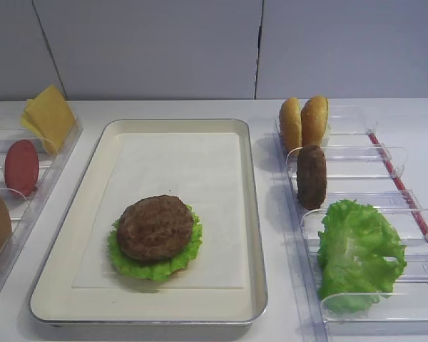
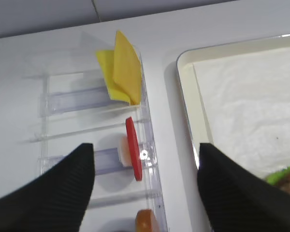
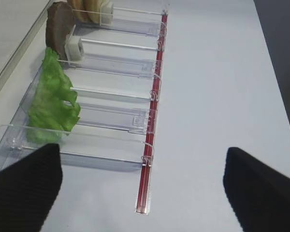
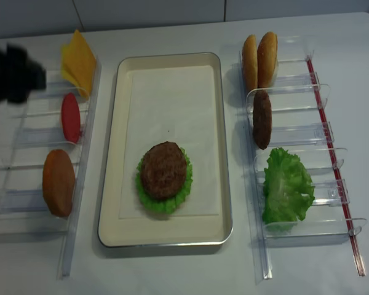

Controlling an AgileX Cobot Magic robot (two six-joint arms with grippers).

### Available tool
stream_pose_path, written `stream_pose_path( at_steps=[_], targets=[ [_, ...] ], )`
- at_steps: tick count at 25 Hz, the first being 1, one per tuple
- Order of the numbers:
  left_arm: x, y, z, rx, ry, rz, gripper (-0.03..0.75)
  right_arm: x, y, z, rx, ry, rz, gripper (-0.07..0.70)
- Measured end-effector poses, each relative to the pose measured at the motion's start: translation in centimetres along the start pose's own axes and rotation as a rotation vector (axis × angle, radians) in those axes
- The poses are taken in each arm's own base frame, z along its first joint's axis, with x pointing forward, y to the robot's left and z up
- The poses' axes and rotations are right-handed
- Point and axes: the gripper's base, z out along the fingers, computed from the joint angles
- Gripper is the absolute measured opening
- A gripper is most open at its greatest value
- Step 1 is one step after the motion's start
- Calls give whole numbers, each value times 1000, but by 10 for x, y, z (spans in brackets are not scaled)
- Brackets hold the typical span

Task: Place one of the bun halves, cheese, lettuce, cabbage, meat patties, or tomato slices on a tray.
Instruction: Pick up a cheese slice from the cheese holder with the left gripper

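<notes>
Tray (image 1: 250, 214) holds one meat patty (image 1: 155, 226) stacked on lettuce (image 1: 151, 267). Cheese (image 2: 121, 67) and tomato slice (image 2: 132, 148) stand in the left holder (image 2: 147, 159). Left gripper (image 2: 145, 186) partly open, empty; right gripper (image 3: 142, 186) fully open, holding nothing.

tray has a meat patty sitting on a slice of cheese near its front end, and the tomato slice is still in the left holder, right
Not quite. In the exterior high view the meat patty on the tray sits on lettuce, not cheese. The cheese stands in the left holder, behind the tomato slice.
</notes>
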Motion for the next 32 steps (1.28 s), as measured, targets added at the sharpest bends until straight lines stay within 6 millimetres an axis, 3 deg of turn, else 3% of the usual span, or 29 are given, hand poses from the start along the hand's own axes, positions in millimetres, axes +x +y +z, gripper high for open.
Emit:
stream_pose_path(
  at_steps=[7, 14, 20, 27, 32],
  targets=[
    [-56, 0, 56, 0, 43, -8, 465, 0, 0, 0, 0, 0, 0, 693],
    [-78, 29, 113, 46, 106, -102, 463, 0, 0, 0, 0, 0, 0, 693],
    [-80, 52, 157, 86, 151, -81, 442, 0, 0, 0, 0, 0, 0, 693],
    [-65, 50, 209, 167, 229, -55, 435, 0, 0, 0, 0, 0, 0, 693],
    [-59, 48, 224, 205, 240, -31, 429, 0, 0, 0, 0, 0, 0, 693]
  ],
)
